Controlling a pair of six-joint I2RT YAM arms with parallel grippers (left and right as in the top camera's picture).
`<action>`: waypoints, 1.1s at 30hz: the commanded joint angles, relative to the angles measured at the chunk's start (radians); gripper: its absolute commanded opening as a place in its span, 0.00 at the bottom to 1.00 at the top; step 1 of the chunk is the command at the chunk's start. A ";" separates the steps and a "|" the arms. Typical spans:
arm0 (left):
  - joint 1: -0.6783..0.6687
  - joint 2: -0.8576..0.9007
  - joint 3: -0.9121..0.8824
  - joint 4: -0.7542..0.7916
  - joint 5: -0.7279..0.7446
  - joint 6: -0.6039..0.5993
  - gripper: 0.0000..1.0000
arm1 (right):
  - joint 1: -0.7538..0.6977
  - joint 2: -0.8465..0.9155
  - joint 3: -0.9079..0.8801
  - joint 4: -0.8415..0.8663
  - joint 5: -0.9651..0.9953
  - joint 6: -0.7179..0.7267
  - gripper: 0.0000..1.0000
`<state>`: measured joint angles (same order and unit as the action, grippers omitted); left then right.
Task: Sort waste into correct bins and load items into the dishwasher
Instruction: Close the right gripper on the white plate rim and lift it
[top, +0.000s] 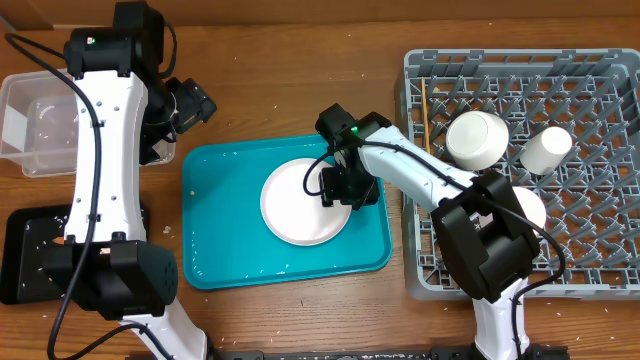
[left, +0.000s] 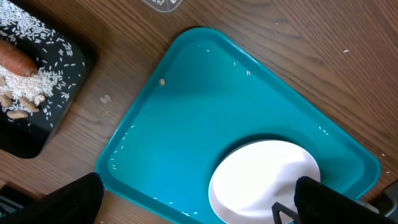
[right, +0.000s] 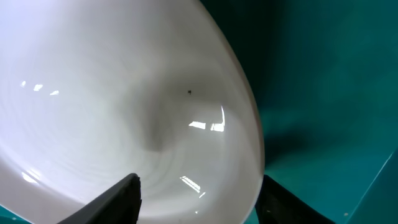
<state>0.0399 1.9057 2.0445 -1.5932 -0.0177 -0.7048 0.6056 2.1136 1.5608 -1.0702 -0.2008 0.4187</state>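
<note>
On teal rectangular plastic tray (top: 215, 200), mid wooden worktop (top: 300, 60): flat white round plate (top: 300, 203). Right hand (top: 345, 187) straddles its right rim; whether clenched, cannot tell. Left hand (top: 190, 108) released, empty. Advice: seat fingers deep, clamp firmly before lifting toward grey lattice dish rack (top: 600, 230).

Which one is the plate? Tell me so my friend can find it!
Find the big teal tray in the middle of the table. On it is a round white plate, with the right gripper at its edge. It is flat and alone there; the other white dishes sit in the grey rack.
</note>
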 joint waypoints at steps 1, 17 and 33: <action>-0.003 -0.021 0.005 0.001 0.007 -0.006 1.00 | 0.001 0.008 -0.004 -0.005 0.041 0.001 0.58; -0.003 -0.021 0.005 0.001 0.008 -0.006 1.00 | 0.001 0.008 -0.059 0.058 0.072 0.001 0.49; -0.003 -0.021 0.005 0.001 0.008 -0.006 1.00 | -0.018 -0.003 0.031 -0.044 0.101 0.001 0.04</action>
<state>0.0399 1.9057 2.0445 -1.5932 -0.0174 -0.7052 0.6010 2.1109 1.5383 -1.0809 -0.1543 0.4213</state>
